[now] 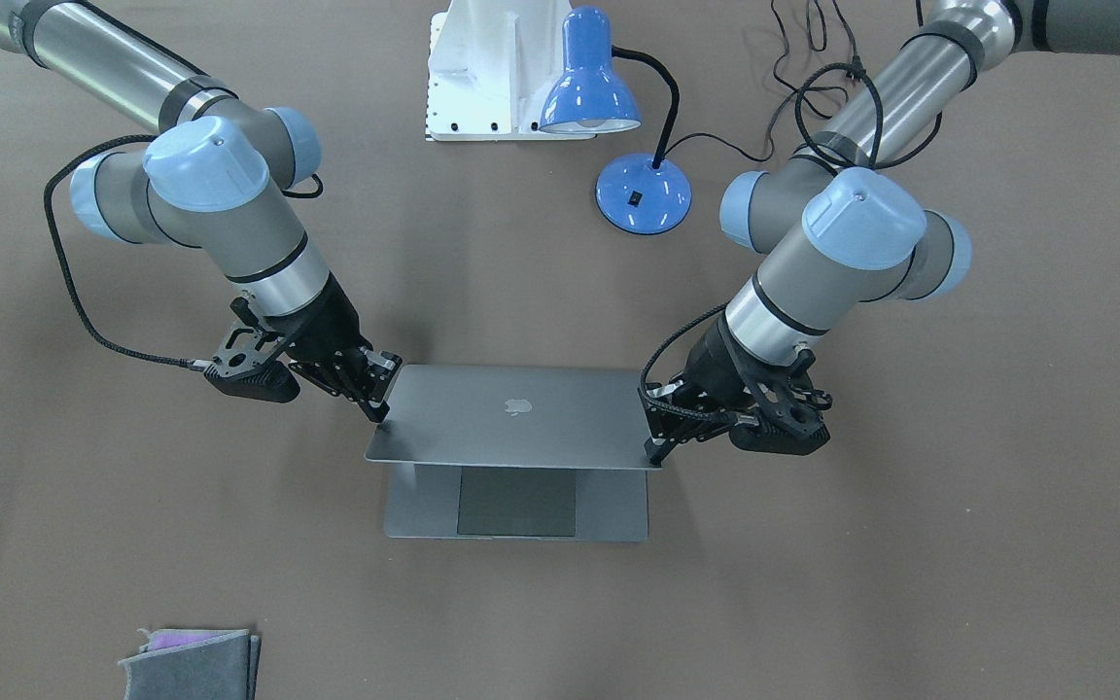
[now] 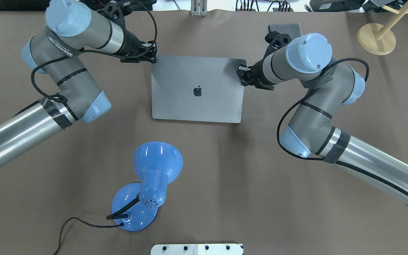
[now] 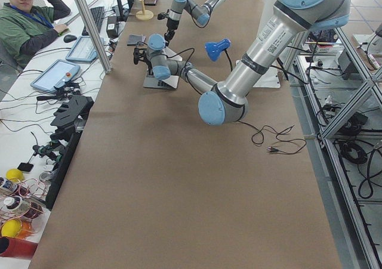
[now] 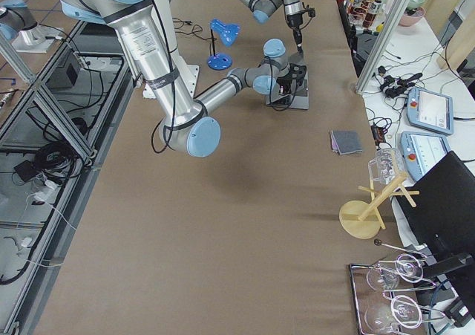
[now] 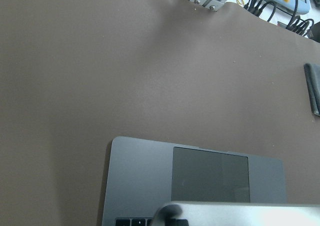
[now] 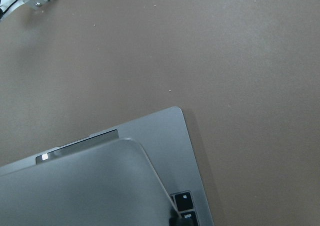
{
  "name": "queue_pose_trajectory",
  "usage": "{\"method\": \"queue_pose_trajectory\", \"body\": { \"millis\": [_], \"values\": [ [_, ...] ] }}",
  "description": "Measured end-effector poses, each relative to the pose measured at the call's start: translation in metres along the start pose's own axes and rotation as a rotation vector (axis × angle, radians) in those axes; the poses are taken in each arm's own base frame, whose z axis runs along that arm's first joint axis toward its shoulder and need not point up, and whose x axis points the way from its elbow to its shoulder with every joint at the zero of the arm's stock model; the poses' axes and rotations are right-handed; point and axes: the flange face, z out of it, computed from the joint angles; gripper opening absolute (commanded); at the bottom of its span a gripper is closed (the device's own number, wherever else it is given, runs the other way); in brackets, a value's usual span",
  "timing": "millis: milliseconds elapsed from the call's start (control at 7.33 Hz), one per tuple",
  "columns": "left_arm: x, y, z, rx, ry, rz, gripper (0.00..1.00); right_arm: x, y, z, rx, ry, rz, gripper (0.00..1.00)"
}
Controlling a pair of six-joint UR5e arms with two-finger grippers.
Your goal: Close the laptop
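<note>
Lid (image 6: 75, 186) of the laptop (image 5: 140, 181) lies nearest both wrist cameras and overhangs the keys. The trackpad (image 5: 210, 173) is exposed beyond it. Laptop sits mid-bench (image 2: 204, 177), lid at a shallow angle, not shut, logo upward.

Overhead view: left hand (image 2: 153, 56) meets the lid's 11 o'clock corner and right hand (image 2: 241, 72) its 3 o'clock edge. Whether either hand pinches the lid or only presses on it cannot be told.

Blue desk lamp (image 2: 156, 166) stands at 7 o'clock and a folded grey cloth (image 2: 289, 27) lies at 1 o'clock, both apart from the laptop.
</note>
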Motion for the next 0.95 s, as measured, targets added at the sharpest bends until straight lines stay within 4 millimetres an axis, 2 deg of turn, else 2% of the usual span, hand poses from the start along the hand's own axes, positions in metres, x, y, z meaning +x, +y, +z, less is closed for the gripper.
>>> {"method": "queue_pose_trajectory", "body": {
  "millis": [273, 545, 682, 818, 955],
  "values": [
    [-0.002, 0.003, 0.03, 0.031, -0.054, 0.033, 0.0, -0.002, -0.008, 0.031, 0.007, 0.053, 0.014, 0.0],
    [-0.006, 0.017, 0.06, 0.051, -0.105, 0.053, 0.0, -0.004, -0.01, 0.065, 0.027, 0.11, 0.021, 0.0],
    [-0.005, 0.021, 0.066, 0.059, -0.114, 0.058, 0.0, -0.006, -0.009, 0.07, 0.031, 0.117, 0.02, 0.0],
    [0.0, 0.022, 0.063, 0.063, -0.107, 0.062, 0.0, -0.011, -0.011, 0.065, 0.029, 0.11, 0.022, 0.0],
    [0.008, 0.018, 0.051, 0.049, -0.096, 0.059, 0.0, -0.017, -0.019, 0.048, 0.013, 0.102, 0.028, 0.0]
  ]
}}
